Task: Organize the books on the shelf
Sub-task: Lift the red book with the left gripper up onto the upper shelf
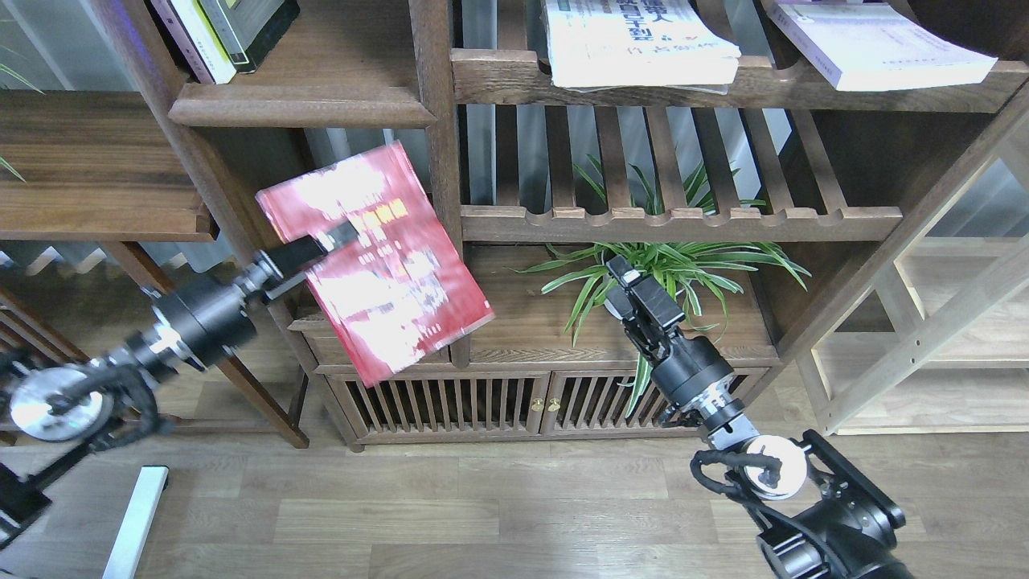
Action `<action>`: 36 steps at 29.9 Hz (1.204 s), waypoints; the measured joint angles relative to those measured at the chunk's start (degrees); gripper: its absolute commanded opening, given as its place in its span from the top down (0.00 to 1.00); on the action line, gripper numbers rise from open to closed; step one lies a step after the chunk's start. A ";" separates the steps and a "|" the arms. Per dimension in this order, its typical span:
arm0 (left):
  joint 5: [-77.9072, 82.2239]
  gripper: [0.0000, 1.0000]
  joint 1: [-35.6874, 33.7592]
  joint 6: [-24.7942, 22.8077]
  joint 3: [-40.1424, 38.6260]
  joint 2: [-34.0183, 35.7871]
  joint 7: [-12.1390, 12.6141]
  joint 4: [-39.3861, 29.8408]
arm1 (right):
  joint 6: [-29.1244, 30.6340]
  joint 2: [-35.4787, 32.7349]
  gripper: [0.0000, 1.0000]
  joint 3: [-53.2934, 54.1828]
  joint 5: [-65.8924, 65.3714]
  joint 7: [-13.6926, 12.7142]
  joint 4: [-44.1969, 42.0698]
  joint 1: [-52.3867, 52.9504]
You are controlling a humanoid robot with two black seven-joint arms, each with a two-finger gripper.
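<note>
Head view: left tool [334, 238] grips blurred red book [374, 261].

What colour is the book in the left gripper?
Red book, with blurred pale lettering; the head view shows it.

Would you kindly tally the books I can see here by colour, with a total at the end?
Red: 1, the red book held in the left claw.
White or pale: 2, the white book and the lavender-white book.
Upper-left books, leaning: at least 2, colours unclear.
Total: at least 5.
</note>
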 measured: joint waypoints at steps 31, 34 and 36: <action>3.87 1.00 -6.08 0.00 -9.66 10.11 0.09 -2.98 | 0.00 -1.73 0.05 -0.13 -5.24 0.18 0.51 1.31; 4.05 1.00 -7.70 0.00 -9.66 10.12 0.08 -2.98 | 0.00 -1.79 0.05 -0.06 -5.26 0.18 0.52 1.30; 4.07 1.00 -8.31 0.00 -9.66 10.12 0.09 -2.98 | 0.00 -1.79 0.05 -0.05 -5.29 0.18 0.51 1.30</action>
